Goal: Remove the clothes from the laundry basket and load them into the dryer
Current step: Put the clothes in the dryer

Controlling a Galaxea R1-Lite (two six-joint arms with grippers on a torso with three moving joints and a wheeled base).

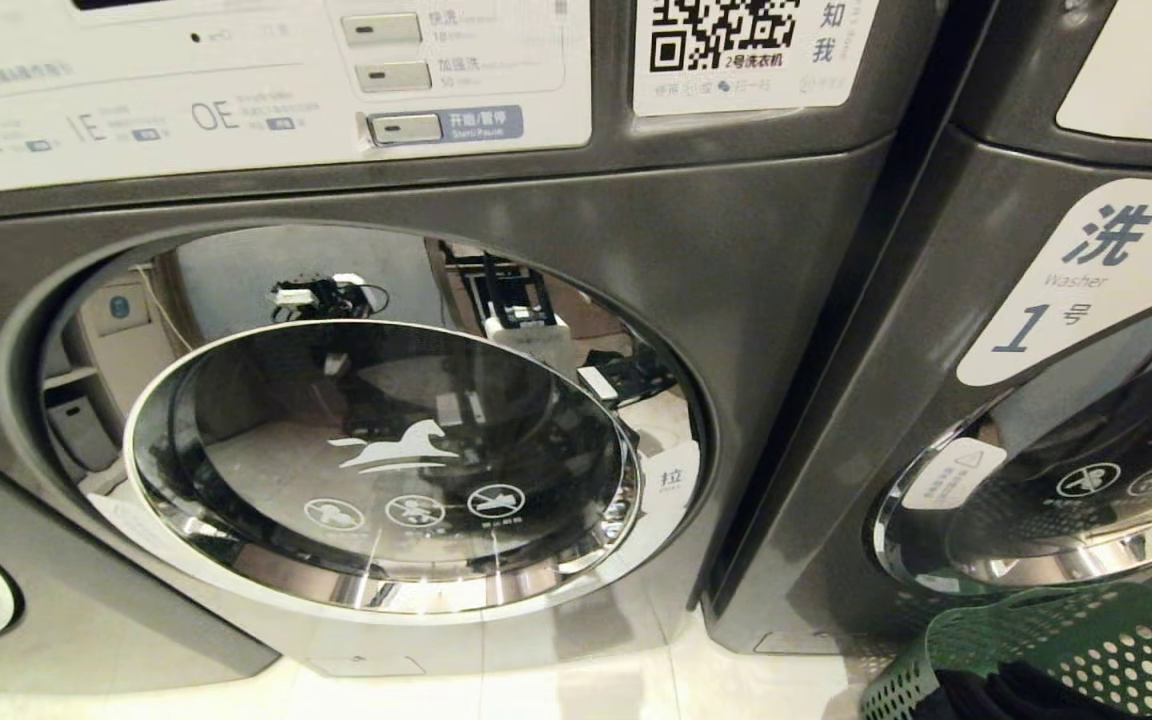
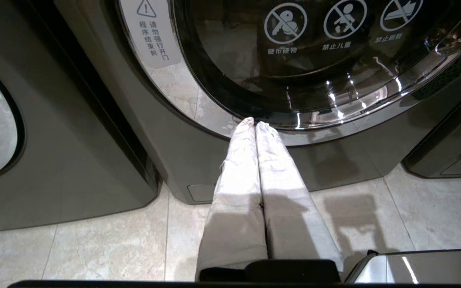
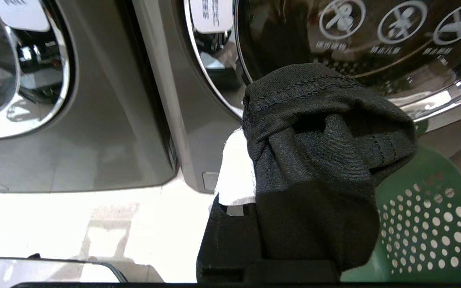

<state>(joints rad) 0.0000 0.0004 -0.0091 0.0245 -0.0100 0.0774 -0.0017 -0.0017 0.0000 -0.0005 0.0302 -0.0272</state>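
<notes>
Pale glossy tile floor (image 2: 94,244) with thin grout lines carries everything. Grey washer with white horse emblem (image 1: 416,450) stands directly on it, a second grey washer marked 1 (image 1: 936,420) just beside it, narrow gap between. Dark green perforated laundry basket (image 1: 1066,650) sits on the floor in front of the second machine.
</notes>
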